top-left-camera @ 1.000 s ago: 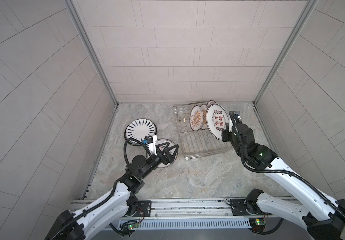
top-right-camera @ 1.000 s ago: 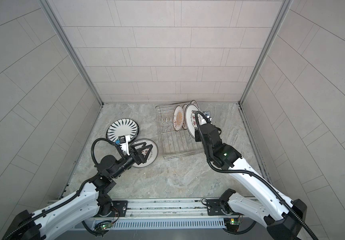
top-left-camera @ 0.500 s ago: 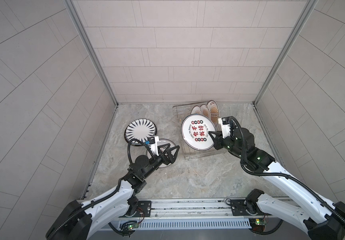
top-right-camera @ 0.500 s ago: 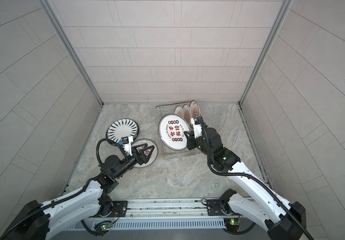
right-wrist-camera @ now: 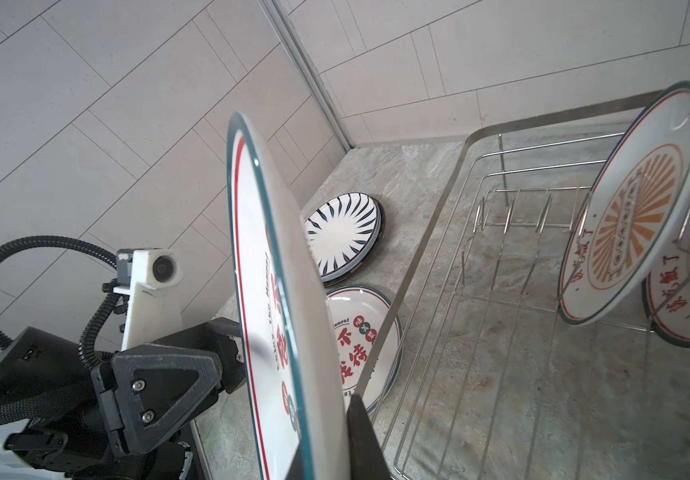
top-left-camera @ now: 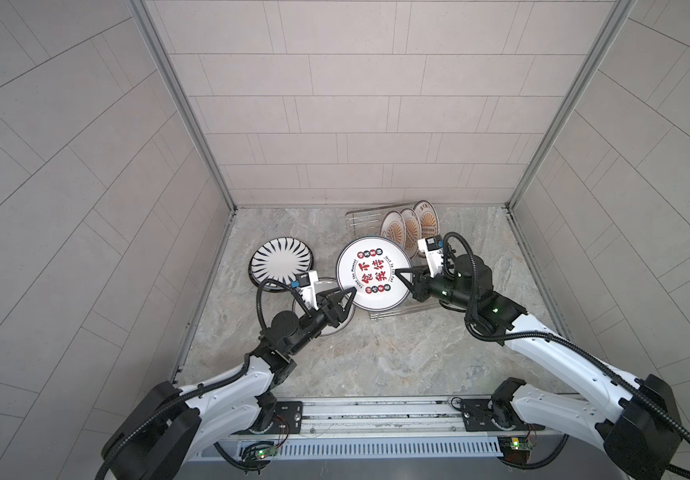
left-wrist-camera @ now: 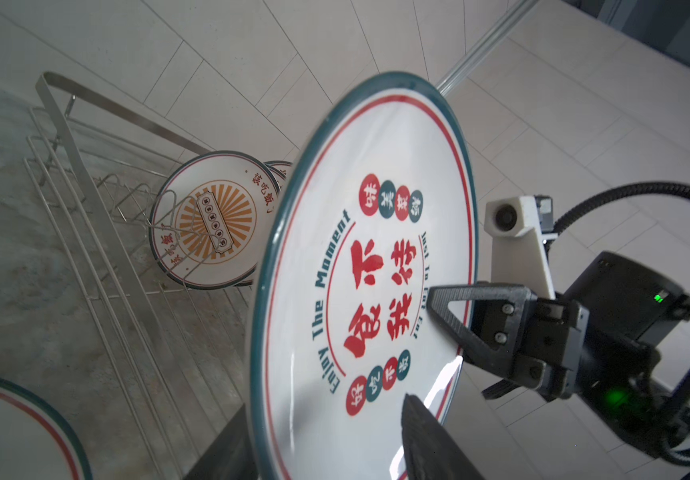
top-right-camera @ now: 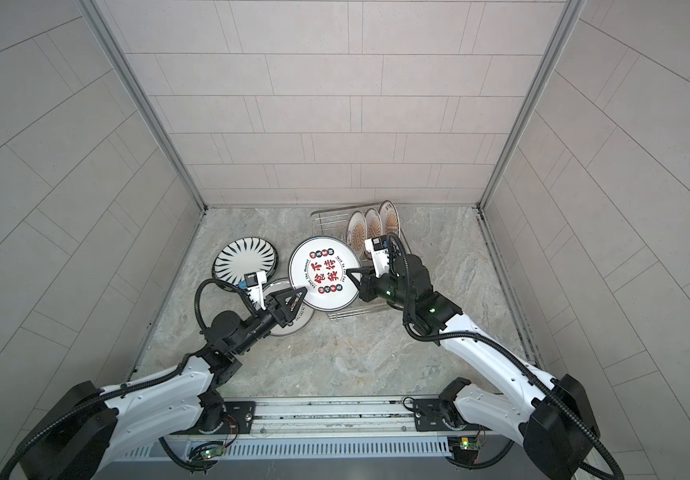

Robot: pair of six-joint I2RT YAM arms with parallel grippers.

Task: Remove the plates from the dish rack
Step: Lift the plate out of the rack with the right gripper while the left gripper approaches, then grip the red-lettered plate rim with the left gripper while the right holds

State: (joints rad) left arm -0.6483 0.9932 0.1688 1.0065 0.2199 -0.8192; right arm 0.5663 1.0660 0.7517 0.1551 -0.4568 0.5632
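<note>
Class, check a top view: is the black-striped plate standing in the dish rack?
No, the black-striped plate lies flat outside the dish rack, to its left.

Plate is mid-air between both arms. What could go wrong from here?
1. The right claw pinches one rim of the round white plate with red and black characters; the left claw straddles the opposite rim, grip unconfirmed. Releasing early could drop it.
2. It hangs over a matching plate lying flat and the rim of the silver wire dish rack; a fall could chip them.
</note>
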